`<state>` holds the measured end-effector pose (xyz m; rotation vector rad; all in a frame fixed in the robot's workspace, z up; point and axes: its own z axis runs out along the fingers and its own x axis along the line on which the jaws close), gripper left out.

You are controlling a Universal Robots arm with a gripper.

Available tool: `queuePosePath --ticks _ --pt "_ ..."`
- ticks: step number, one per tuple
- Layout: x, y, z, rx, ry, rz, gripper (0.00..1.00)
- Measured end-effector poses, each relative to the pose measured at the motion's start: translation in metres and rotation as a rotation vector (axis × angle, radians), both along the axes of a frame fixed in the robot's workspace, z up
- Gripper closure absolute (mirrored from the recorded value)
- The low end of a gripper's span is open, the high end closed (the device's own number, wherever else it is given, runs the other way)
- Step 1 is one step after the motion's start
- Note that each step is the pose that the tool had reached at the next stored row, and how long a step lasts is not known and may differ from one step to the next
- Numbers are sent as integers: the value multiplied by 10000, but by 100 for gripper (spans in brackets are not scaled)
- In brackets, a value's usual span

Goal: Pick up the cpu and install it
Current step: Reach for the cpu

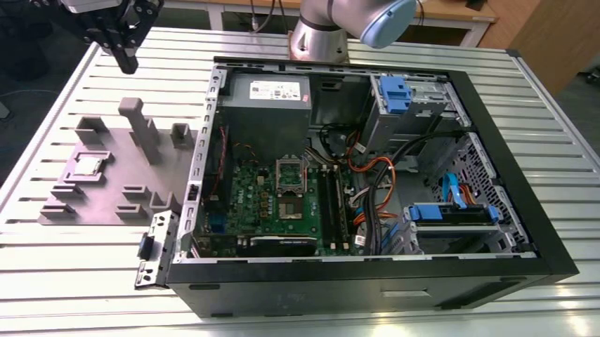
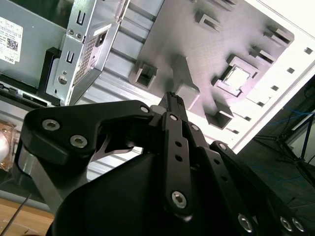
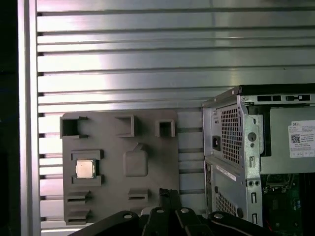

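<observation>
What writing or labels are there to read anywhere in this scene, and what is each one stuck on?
white label on the power supply inside the computer case: printed lines and a square code, too small to read.
white sticker on the case's metal end panel, in the first wrist view: blurred, unreadable.
cpu on the grey tray: no legible marking on its metal top.

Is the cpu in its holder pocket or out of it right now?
In. The cpu lies flat in its recess on the grey fixture plate; the gripper hangs apart from it, holding nothing.
</observation>
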<state>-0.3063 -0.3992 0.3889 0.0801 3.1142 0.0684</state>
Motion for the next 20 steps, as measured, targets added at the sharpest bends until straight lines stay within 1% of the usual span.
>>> queuePosePath --ticks 1,5,9,13,20 --pt "-8 0 0 -1 0 59 89" --pt "-41 0 -1 0 1 70 89" --pt "-103 0 -2 1 0 70 89" --pt "-145 0 -2 0 1 70 89" --pt "-161 0 -3 0 1 70 89"
